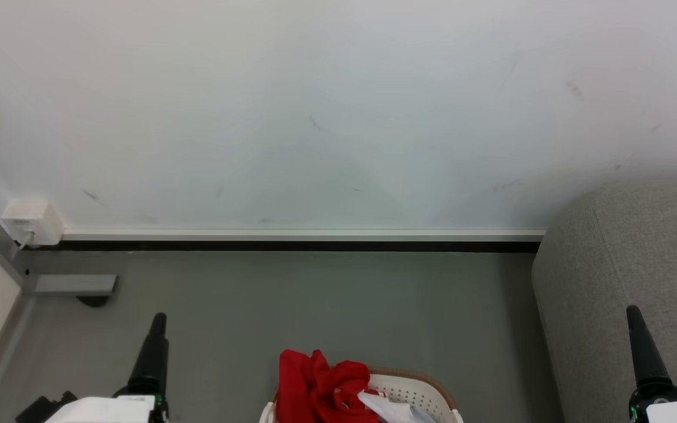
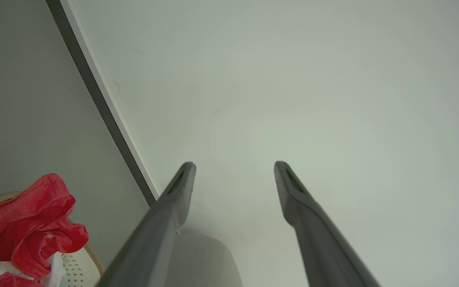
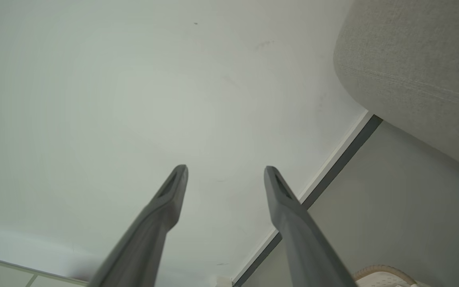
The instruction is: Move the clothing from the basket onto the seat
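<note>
- the clothing [image 1: 322, 385] is piled in the basket [image 1: 418, 392], red stuff heaped above the rim with a bit of white poking out beside it
- basket sits on the grey floor [image 1: 315, 305], bottom middle of the head view, well apart from the wall [image 1: 315, 117]
- the seat [image 1: 638, 264] is off to the right of the basket
- left gripper [image 2: 234, 167] is spread wide with nothing in it, left of the basket
- right gripper [image 3: 225, 171] same deal, wide apart and empty, over by the seat

Scuffed white wall [image 1: 327, 106], grey floor [image 1: 315, 305], wall socket [image 1: 30, 222]
</note>
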You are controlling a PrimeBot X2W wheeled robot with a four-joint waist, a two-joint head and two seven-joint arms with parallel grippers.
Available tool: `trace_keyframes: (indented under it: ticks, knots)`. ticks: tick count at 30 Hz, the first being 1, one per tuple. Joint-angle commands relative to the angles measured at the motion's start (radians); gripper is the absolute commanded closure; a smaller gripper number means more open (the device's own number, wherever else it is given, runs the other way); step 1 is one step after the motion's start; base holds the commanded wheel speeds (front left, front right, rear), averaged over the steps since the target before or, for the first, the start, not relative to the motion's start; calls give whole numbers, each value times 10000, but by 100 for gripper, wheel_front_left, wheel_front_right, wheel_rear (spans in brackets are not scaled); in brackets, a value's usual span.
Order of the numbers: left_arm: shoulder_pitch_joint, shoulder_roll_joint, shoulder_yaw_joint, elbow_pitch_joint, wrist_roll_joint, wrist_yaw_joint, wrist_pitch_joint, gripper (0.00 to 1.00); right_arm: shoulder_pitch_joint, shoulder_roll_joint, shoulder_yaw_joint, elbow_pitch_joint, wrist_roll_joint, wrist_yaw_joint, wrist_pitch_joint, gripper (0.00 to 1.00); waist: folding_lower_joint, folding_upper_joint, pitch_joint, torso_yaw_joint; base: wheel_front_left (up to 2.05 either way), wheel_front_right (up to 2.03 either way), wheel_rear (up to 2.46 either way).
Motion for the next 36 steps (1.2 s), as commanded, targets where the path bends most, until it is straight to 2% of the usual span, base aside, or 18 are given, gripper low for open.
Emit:
trace_keyframes:
  ticks: [1,12,18,26,36]
  knots:
    - [-81,63,-70,-217,579,64,-131,0,-70,-69,-113,-245,-750,-3,-79,0,0,0,-4,3,0,0,0]
    - [-7,72,-632,-382,3543,671,-570,0,138,89,-419,-606,-4609,-5,-198,0,0,0,-23,14,0,0,0]
    - [11,97,-854,-433,5092,954,-796,0,236,215,-681,-524,-6290,-6,-270,0,0,0,-37,18,0,0,0]
    - [-49,405,-1298,-335,6739,1352,-1061,0,225,314,-836,-275,-8028,-8,-346,0,0,0,-41,40,0,0,0]
    - [-2,781,-1835,-114,8057,1816,-1387,0,386,654,-1201,-28,-9567,-9,-435,0,0,0,-92,67,0,0,0]
